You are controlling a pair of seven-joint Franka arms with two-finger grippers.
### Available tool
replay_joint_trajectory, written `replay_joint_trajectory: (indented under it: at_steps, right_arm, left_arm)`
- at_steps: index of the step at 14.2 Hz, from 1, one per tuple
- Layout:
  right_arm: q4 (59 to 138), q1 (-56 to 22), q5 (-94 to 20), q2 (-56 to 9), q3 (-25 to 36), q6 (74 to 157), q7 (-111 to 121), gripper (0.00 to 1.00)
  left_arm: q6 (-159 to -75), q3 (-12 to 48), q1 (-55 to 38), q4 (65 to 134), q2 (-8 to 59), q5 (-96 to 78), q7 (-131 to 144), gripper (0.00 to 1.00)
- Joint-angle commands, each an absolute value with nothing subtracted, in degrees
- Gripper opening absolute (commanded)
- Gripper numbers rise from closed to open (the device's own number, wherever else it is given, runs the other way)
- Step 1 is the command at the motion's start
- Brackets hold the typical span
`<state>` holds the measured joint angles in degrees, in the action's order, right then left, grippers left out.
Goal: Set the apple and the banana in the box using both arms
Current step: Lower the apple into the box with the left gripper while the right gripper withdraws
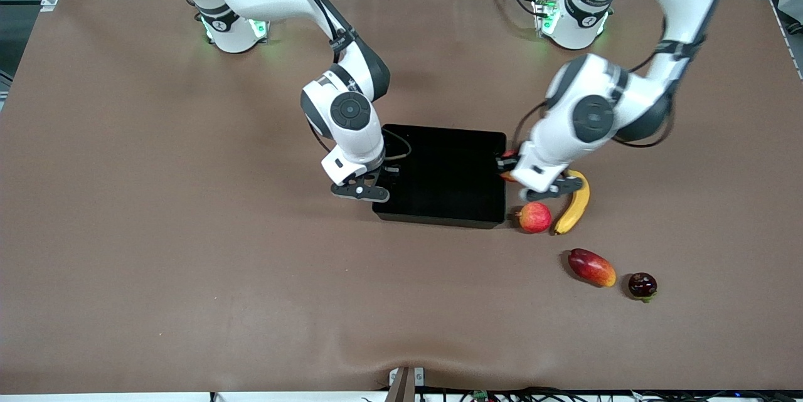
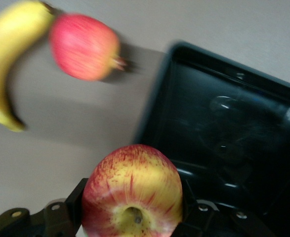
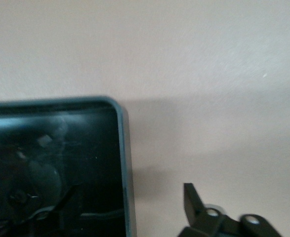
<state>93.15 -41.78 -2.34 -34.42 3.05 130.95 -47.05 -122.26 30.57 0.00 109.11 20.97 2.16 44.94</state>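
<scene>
My left gripper (image 1: 511,171) pinches the apple (image 2: 132,190) at the box (image 1: 464,138) wall, mid-right of the front frame. My right gripper (image 1: 376,184) hangs over the box's other wall at center; it is spread wide. The banana (image 1: 574,204) lies on bare table just lower right of the box, a pinker fruit (image 1: 534,217) touching its tip, perhaps.
</scene>
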Motion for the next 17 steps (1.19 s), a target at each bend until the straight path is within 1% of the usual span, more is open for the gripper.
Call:
replay_joint_trajectory:
  at_steps: [1, 3, 5, 8, 9, 10, 11, 12, 14, 16, 17]
  right_arm:
    - [93.9, -38.4, -3.3, -30.0, 2.8, 127.4, -46.4, 1.0]
    - [94.0, -35.1, -3.3, -28.0, 2.8, 123.5, -41.7, 1.0]
    - [94.2, -31.7, -3.3, -27.6, 3.0, 120.2, -34.0, 1.0]
    - [94.9, -26.2, -2.9, -28.0, 3.1, 120.3, -27.4, 1.0]
    - [95.0, -23.4, -2.9, -28.2, 3.1, 120.7, -23.2, 1.0]
    - [95.0, -20.9, -2.9, -28.6, 3.1, 121.2, -19.3, 1.0]
    - [94.9, -18.5, -2.9, -29.0, 3.1, 122.9, -16.6, 1.0]
    - [94.9, -16.4, -2.9, -29.6, 3.1, 126.1, -14.3, 1.0]
    - [94.5, -13.5, -3.0, -32.1, 3.1, 132.9, -10.1, 1.0]
    - [93.5, -10.9, -2.8, -34.8, 3.1, 138.3, -9.3, 1.0]
    - [92.6, -9.6, -2.7, -36.0, 3.0, 139.5, -9.3, 1.0]
  left_arm:
    - [-126.6, 30.5, -3.2, 108.5, 24.9, 6.2, 52.7, 0.0]
    - [-127.6, 30.3, -5.5, 108.4, 27.9, 11.7, 57.3, 0.0]
    - [-129.4, 30.4, -5.7, 108.3, 31.3, 15.8, 60.7, 0.0]
    - [-132.5, 30.4, -6.8, 108.2, 35.1, 19.2, 62.7, 0.0]
    - [-133.0, 30.3, -6.9, 107.8, 35.8, 19.3, 63.4, 0.26]
    - [-133.0, 30.3, -6.9, 107.3, 36.1, 19.3, 63.8, 0.73]
    - [-133.0, 30.2, -6.7, 107.0, 35.9, 19.3, 64.1, 1.0]
    - [-132.7, 30.4, -5.8, 106.3, 35.6, 19.4, 63.9, 1.0]
    - [-131.0, 30.4, -5.5, 105.1, 32.5, 19.3, 63.2, 1.0]
    - [-124.7, 30.5, -3.7, 102.1, 29.5, 18.7, 62.8, 1.0]
    - [-120.8, 30.8, -2.2, 100.0, 28.5, 18.6, 61.1, 1.0]
